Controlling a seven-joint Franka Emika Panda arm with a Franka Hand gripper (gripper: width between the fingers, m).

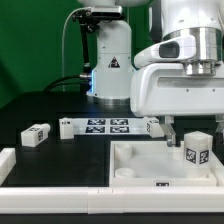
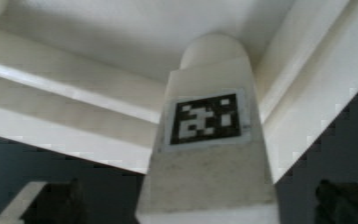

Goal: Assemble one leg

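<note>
My chief concern at this moment is misalignment at the seat: the leg (image 1: 196, 147) stands in the lower right of the exterior view, at the right-hand part of the tabletop (image 1: 135, 160), and I cannot confirm from either view that its base is square over a corner socket. If it goes in tilted, it may bind, cross-thread or skid off the raised rim. A second risk is slip once I grasp the leg; the white plastic looks smooth, and any twisting load could turn the post between my fingers rather than drive it home. A third is shifting the tabletop itself, since I see nothing pinning it down. My tool (image 1: 184, 143) is in the right half of the exterior frame, hanging at a tilt from the wrist, fingers pointing down toward the counter (image 1: 60, 150). In the wrist view the leg (image 2: 208, 140) fills the centre of the frame, upright with its tag facing the camera, and my dark fingertips (image 2: 43, 200) show at the lower left and lower right corners, flanking it. I judge the tool fully open, not closed on the leg. Another tagged part (image 1: 37, 135) lies at mid left, well apart.
</note>
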